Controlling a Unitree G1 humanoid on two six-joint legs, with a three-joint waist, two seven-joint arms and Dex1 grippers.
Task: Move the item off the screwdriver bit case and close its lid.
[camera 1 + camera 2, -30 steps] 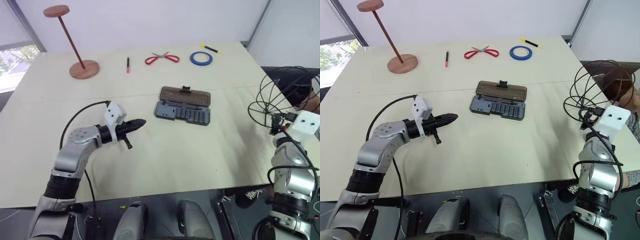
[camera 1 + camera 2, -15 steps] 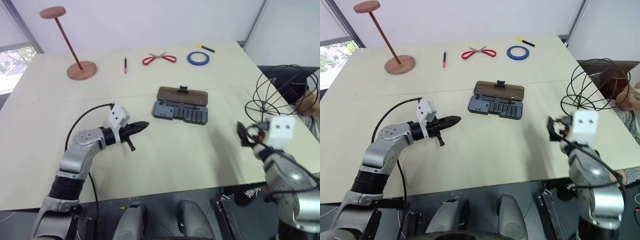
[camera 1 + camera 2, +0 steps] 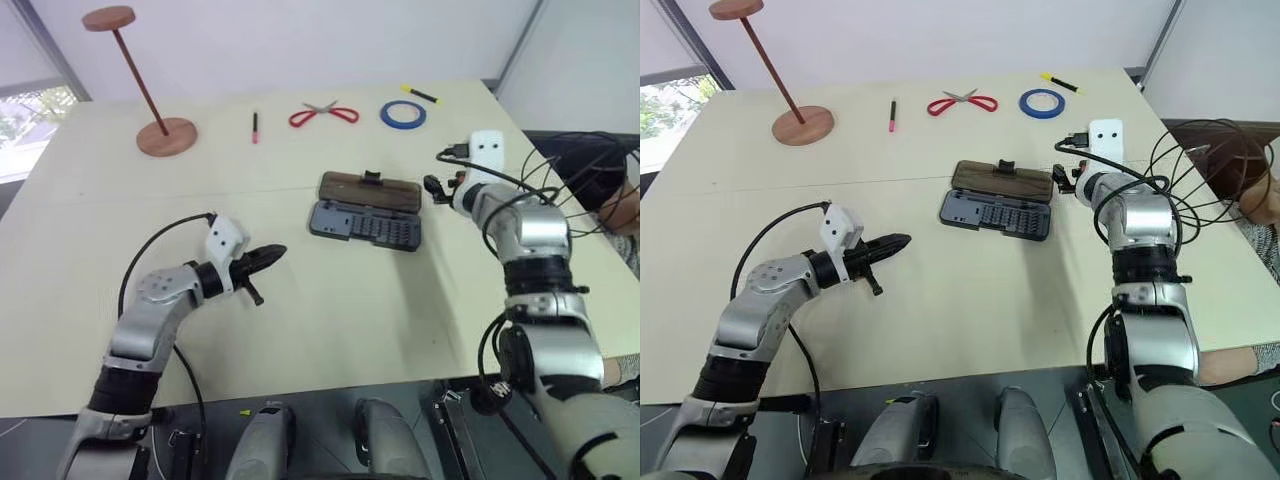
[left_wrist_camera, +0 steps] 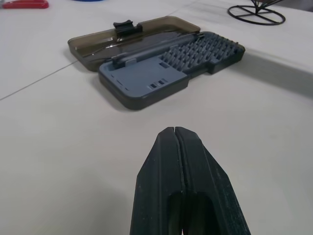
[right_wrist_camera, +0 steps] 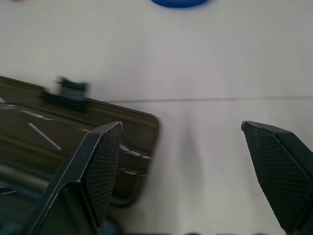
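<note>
Swinging in from the tabletop's (image 3: 330, 300) right edge, the right claw (image 3: 432, 186) is now hovering spread wide just beside the right end of the lid (image 3: 368, 190), while the left claw (image 3: 268, 256), pressed together, is pointing at the screwdriver bit case (image 3: 364, 225) across bare tabletop. Lying open mid-tabletop, the case is keeping open room on every side, and the item (image 3: 1200, 175) is sitting well apart at the right edge.

A pale counter (image 3: 330, 320) spans the frame. Upper left stands a brown stand (image 3: 150, 90) with a round base. Along the top edge lie a pink pen (image 3: 255, 128), red scissors (image 3: 323, 115), blue tape roll (image 3: 402, 115) and a yellow marker (image 3: 419, 96).
</note>
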